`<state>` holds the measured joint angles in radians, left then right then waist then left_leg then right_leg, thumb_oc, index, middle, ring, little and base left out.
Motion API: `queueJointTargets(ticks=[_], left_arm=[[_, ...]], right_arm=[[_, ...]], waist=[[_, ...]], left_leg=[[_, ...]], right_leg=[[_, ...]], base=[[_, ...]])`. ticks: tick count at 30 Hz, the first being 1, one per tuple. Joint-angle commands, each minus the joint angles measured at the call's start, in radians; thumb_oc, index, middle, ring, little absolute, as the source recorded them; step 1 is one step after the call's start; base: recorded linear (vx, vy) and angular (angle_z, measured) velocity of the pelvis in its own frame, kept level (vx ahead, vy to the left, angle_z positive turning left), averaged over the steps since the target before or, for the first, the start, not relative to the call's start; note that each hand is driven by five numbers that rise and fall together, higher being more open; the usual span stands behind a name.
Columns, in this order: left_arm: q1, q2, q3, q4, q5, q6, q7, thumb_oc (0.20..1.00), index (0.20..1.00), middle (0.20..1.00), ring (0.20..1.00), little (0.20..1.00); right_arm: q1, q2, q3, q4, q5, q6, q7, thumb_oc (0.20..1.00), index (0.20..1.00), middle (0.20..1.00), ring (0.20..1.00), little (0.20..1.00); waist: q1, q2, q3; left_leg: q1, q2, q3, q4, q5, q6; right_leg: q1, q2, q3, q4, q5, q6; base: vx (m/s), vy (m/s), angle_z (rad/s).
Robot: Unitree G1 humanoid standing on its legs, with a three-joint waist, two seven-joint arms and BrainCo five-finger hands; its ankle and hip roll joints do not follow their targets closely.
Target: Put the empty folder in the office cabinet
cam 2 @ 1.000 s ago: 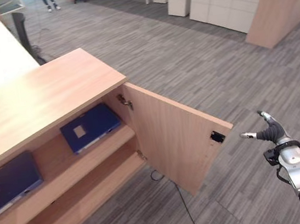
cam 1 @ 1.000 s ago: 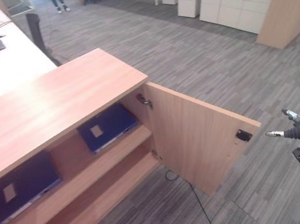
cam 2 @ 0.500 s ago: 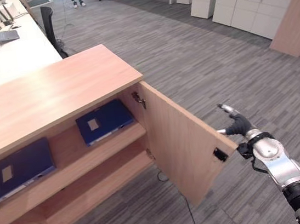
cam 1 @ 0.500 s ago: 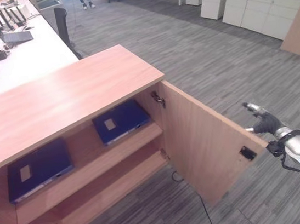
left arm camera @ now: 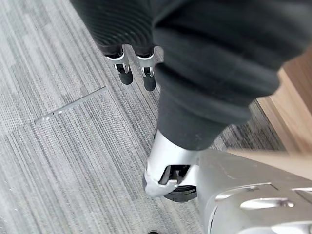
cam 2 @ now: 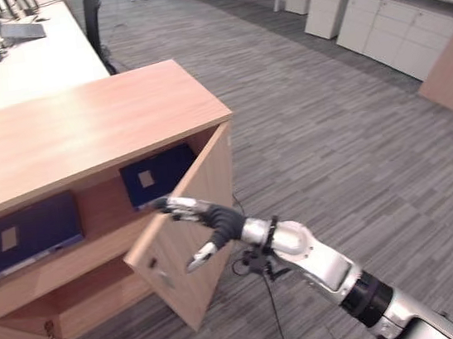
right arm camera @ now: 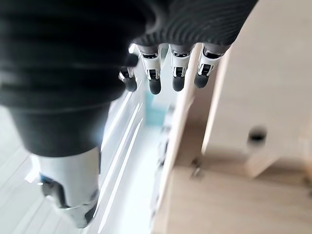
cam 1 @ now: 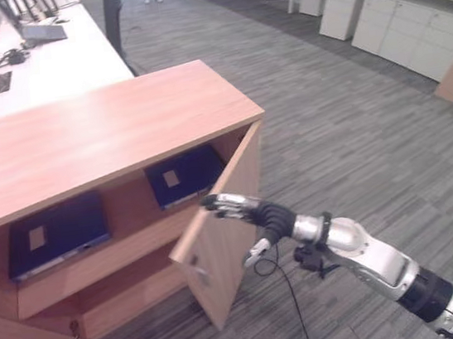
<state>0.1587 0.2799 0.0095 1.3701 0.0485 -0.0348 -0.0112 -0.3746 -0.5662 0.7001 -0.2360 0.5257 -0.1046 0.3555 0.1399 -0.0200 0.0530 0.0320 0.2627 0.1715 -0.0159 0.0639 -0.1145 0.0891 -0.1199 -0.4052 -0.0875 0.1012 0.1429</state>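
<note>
Grey office carpet surrounds the cabinet (cam 1: 105, 135), where two blue folders (cam 1: 184, 173) lie on the upper shelf. Fingers straight, the right hand (cam 1: 244, 209) presses the door (cam 1: 220, 245) half-shut; push evenly near its free edge. Left hand (left arm camera: 131, 66) hangs relaxed, holding nothing.

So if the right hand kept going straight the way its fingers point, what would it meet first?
Probably the cabinet door: the right hand has straight fingers at the door's top edge, pointing toward the cabinet. Past that edge lies the folder on the shelf, though depth is unclear.
</note>
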Motion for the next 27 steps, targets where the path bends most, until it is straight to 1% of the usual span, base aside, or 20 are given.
queueJointTargets(ticks=[1,2,3,4,5,6,7,10,11,12,14,16,17,18,22,24,25,27], left_arm=[[-0.026,0.063,-0.002,0.028,-0.009,-0.006,0.019,1.000,1.000,1.000,1.000,1.000],[-0.028,0.067,0.000,0.027,-0.007,-0.006,0.022,1.000,1.000,1.000,1.000,1.000],[-0.046,0.082,-0.011,0.013,-0.003,-0.013,0.029,1.000,1.000,1.000,1.000,1.000],[-0.046,0.082,-0.011,0.013,-0.003,-0.013,0.029,1.000,1.000,1.000,1.000,1.000],[-0.054,0.086,-0.019,0.004,0.001,-0.013,0.028,1.000,1.000,1.000,1.000,1.000],[-0.061,0.088,-0.024,-0.004,0.006,-0.013,0.030,1.000,1.000,1.000,1.000,1.000],[-0.066,0.087,-0.035,-0.012,0.020,-0.017,0.033,1.000,1.000,1.000,1.000,1.000],[-0.071,0.087,-0.045,-0.011,0.031,-0.020,0.034,1.000,1.000,1.000,1.000,1.000],[-0.071,0.086,-0.046,-0.011,0.031,-0.020,0.034,1.000,1.000,1.000,1.000,1.000],[-0.074,0.086,-0.049,-0.012,0.036,-0.021,0.033,1.000,1.000,1.000,1.000,1.000],[-0.073,0.079,-0.059,-0.013,0.046,-0.023,0.029,1.000,1.000,1.000,1.000,1.000],[-0.066,0.072,-0.058,-0.010,0.055,-0.022,0.024,1.000,1.000,1.000,1.000,1.000],[-0.061,0.068,-0.056,-0.008,0.055,-0.024,0.021,1.000,1.000,1.000,1.000,1.000],[-0.061,0.068,-0.057,-0.008,0.055,-0.024,0.021,1.000,1.000,1.000,1.000,1.000],[-0.060,0.061,-0.068,-0.012,0.061,-0.025,0.014,1.000,1.000,1.000,1.000,1.000],[-0.059,0.054,-0.083,-0.014,0.067,-0.026,0.009,1.000,1.000,1.000,1.000,1.000],[-0.063,0.044,-0.103,-0.019,0.071,-0.028,0.006,1.000,1.000,1.000,1.000,1.000],[-0.069,0.035,-0.117,-0.023,0.069,-0.027,0.007,1.000,1.000,1.000,1.000,1.000]], right_arm=[[-0.058,0.016,-0.009,-0.019,0.045,-0.060,0.002,1.000,1.000,1.000,1.000,1.000],[-0.069,0.012,0.000,-0.019,0.036,-0.060,0.004,1.000,1.000,1.000,1.000,1.000],[-0.080,-0.017,0.005,-0.016,0.020,-0.070,0.003,1.000,1.000,1.000,1.000,1.000],[-0.081,-0.017,0.005,-0.016,0.020,-0.070,0.003,1.000,1.000,1.000,1.000,1.000],[-0.079,-0.026,0.002,-0.013,0.015,-0.074,-0.004,1.000,1.000,1.000,1.000,1.000],[-0.079,-0.031,0.000,-0.003,0.005,-0.078,-0.012,1.000,1.000,1.000,1.000,1.000],[-0.078,-0.042,-0.004,0.015,-0.032,-0.084,-0.025,1.000,1.000,1.000,1.000,1.000],[-0.072,-0.065,-0.015,0.037,-0.077,-0.082,-0.034,1.000,1.000,1.000,1.000,1.000],[-0.071,-0.066,-0.015,0.037,-0.078,-0.083,-0.034,1.000,1.000,1.000,1.000,1.000],[-0.067,-0.075,-0.019,0.051,-0.097,-0.079,-0.037,1.000,1.000,1.000,1.000,1.000],[-0.051,-0.085,-0.025,0.091,-0.138,-0.076,-0.044,1.000,1.000,1.000,1.000,1.000],[-0.041,-0.083,-0.022,0.127,-0.188,-0.060,-0.047,1.000,1.000,1.000,1.000,1.000],[-0.029,-0.079,-0.014,0.165,-0.234,-0.053,-0.049,1.000,1.000,1.000,1.000,1.000],[-0.028,-0.077,-0.013,0.169,-0.237,-0.055,-0.050,1.000,1.000,1.000,1.000,1.000],[-0.009,-0.036,0.012,0.318,-0.359,-0.026,-0.062,1.000,1.000,1.000,1.000,1.000],[0.006,-0.001,0.012,0.421,-0.425,-0.014,-0.075,1.000,1.000,1.000,1.000,1.000],[0.026,0.052,0.013,0.557,-0.509,0.001,-0.103,1.000,1.000,1.000,1.000,1.000],[0.035,0.113,0.013,0.704,-0.584,0.020,-0.133,1.000,1.000,1.000,1.000,1.000]], waist=[[0.011,-0.060,0.025],[0.016,-0.062,0.029],[0.030,-0.077,0.050],[0.027,-0.077,0.048],[0.027,-0.084,0.055],[0.028,-0.089,0.062],[0.031,-0.090,0.067],[0.032,-0.073,0.061],[0.031,-0.072,0.060],[0.030,-0.065,0.055],[0.032,-0.052,0.041],[0.049,-0.044,0.029],[0.060,-0.041,0.024],[0.058,-0.041,0.023],[0.090,-0.031,0.010],[0.103,-0.025,0.002],[0.114,-0.022,-0.007],[0.130,-0.019,-0.019]], left_leg=[[-0.021,-0.023,0.002,-0.029,0.033,-0.010],[-0.029,-0.024,-0.002,-0.030,0.038,-0.011],[-0.081,-0.012,0.021,-0.001,0.061,-0.018],[-0.087,-0.012,0.017,0.002,0.060,-0.018],[-0.098,0.004,0.051,0.018,0.058,-0.027],[-0.112,0.018,0.099,0.035,0.064,-0.025],[-0.128,0.041,0.192,0.055,0.075,-0.022],[-0.129,0.058,0.284,0.039,0.097,-0.030],[-0.128,0.057,0.283,0.036,0.099,-0.030],[-0.125,0.062,0.310,0.024,0.106,-0.032],[-0.121,0.064,0.340,-0.015,0.134,-0.037],[-0.121,0.051,0.333,-0.040,0.142,-0.033],[-0.121,0.035,0.322,-0.052,0.139,-0.026],[-0.122,0.033,0.320,-0.052,0.138,-0.025],[-0.141,-0.020,0.260,-0.062,0.105,-0.001],[-0.146,-0.056,0.227,-0.066,0.080,0.016],[-0.149,-0.094,0.193,-0.067,0.056,0.033],[-0.150,-0.133,0.160,-0.068,0.034,0.049]], right_leg=[[-0.005,0.088,0.033,0.030,-0.154,-0.078],[-0.007,0.086,0.025,0.031,-0.155,-0.077],[-0.010,0.075,-0.023,0.029,-0.151,-0.075],[-0.012,0.075,-0.027,0.030,-0.151,-0.075],[-0.007,0.073,-0.043,0.027,-0.163,-0.071],[-0.010,0.067,-0.070,0.026,-0.160,-0.071],[-0.005,0.054,-0.134,0.015,-0.152,-0.066],[0.004,0.039,-0.205,0.008,-0.147,-0.062],[0.005,0.039,-0.206,0.008,-0.147,-0.061],[0.007,0.034,-0.224,0.008,-0.148,-0.061],[0.016,0.027,-0.263,0.007,-0.151,-0.060],[0.028,0.017,-0.286,0.009,-0.145,-0.057],[0.037,0.003,-0.307,0.011,-0.135,-0.049],[0.038,0.002,-0.309,0.011,-0.134,-0.047],[0.045,-0.043,-0.345,0.030,-0.122,-0.029],[0.049,-0.071,-0.361,0.043,-0.109,-0.017],[0.056,-0.107,-0.382,0.057,-0.094,0.000],[0.072,-0.143,-0.403,0.070,-0.085,0.014]], base=[[-0.01,-0.001,0.13],[-0.08,-0.041,0.21],[-0.08,-0.039,0.27],[-0.05,-0.070,0.44],[-0.01,-0.042,0.86],[-0.05,-0.042,0.94],[-0.08,0.001,1.04],[0.00,0.059,1.58],[0.02,0.084,1.07],[0.03,0.087,0.86],[0.05,0.136,0.62],[0.08,0.161,0.75],[0.06,0.148,1.07],[0.05,0.167,0.77],[0.05,0.191,0.44],[0.07,0.273,0.49],[0.09,0.294,0.46],[0.09,0.231,0.49]])
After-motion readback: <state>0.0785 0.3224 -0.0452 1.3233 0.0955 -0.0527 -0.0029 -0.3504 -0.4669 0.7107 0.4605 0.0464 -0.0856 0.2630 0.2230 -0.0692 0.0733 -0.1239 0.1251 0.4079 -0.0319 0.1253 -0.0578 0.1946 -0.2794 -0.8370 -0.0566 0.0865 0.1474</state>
